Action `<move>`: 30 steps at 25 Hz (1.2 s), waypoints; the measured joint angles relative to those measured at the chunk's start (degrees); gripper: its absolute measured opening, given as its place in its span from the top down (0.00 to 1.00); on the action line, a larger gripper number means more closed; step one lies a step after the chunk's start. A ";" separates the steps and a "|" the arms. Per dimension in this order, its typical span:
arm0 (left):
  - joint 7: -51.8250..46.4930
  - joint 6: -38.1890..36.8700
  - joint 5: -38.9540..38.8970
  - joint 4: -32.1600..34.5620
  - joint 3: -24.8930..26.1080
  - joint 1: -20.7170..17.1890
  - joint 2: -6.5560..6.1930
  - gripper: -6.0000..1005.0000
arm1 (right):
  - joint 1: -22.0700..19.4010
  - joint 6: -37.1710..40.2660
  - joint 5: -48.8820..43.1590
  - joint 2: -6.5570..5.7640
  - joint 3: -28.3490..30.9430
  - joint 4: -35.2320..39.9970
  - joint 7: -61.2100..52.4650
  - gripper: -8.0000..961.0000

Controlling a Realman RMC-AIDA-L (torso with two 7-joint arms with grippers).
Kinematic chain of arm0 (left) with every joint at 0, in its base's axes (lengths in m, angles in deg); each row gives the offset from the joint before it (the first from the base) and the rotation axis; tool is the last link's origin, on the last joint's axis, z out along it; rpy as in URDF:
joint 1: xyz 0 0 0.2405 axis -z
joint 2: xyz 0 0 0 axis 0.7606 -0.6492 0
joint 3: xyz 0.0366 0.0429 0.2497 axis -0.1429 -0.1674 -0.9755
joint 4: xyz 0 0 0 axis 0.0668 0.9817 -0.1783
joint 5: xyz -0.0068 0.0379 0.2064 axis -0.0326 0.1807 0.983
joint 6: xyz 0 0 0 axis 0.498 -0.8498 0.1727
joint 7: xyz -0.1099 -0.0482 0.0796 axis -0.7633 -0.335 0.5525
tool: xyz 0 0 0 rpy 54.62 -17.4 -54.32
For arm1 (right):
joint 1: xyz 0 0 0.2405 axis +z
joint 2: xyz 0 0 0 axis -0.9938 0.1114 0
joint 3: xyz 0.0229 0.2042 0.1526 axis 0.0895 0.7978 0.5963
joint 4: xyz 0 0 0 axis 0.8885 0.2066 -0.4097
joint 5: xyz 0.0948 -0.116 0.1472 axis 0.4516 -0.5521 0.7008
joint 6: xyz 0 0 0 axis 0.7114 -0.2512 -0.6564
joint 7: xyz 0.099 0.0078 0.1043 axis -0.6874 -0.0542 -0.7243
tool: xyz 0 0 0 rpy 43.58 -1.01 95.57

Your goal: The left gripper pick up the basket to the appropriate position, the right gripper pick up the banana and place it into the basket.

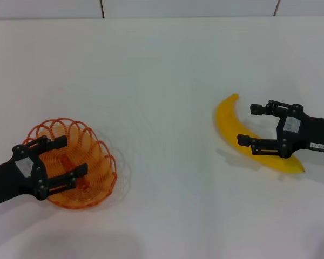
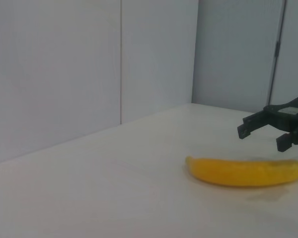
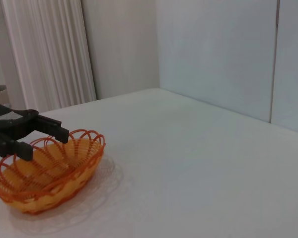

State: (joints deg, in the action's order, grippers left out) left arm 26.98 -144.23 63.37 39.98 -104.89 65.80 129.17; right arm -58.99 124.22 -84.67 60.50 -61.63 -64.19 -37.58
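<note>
The orange wire basket sits on the white table at the left; it also shows in the right wrist view. My left gripper is open, its fingers spread over the basket's near side, one finger by the rim and one over the inside; the right wrist view shows it too. The yellow banana lies on the table at the right and shows in the left wrist view. My right gripper is open just over the banana's middle, one finger over it and the other past its back edge, also seen from the left wrist.
The white table runs to a pale wall at the back. Nothing else stands between the basket and the banana.
</note>
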 joint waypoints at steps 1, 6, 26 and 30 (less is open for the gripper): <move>0.00 0.00 -0.02 0.00 0.00 0.02 0.00 0.17 | 0.00 0.00 0.01 0.00 0.00 0.00 0.01 0.08; 0.00 0.00 -0.06 0.00 0.00 0.08 0.00 0.17 | 0.00 -0.01 0.03 0.00 0.00 0.00 0.03 0.08; -36.60 1.58 15.23 22.04 11.41 6.39 -1.09 0.17 | 0.24 0.00 0.20 -0.21 0.00 0.00 -0.27 0.09; -37.64 -0.33 27.21 32.56 10.98 9.52 0.00 0.17 | 0.47 0.00 0.20 -0.33 0.00 0.06 -0.35 0.09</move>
State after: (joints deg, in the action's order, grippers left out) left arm -10.66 -144.56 90.58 72.54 -93.90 75.32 129.17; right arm -58.52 124.21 -84.47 60.18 -61.63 -64.14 -37.93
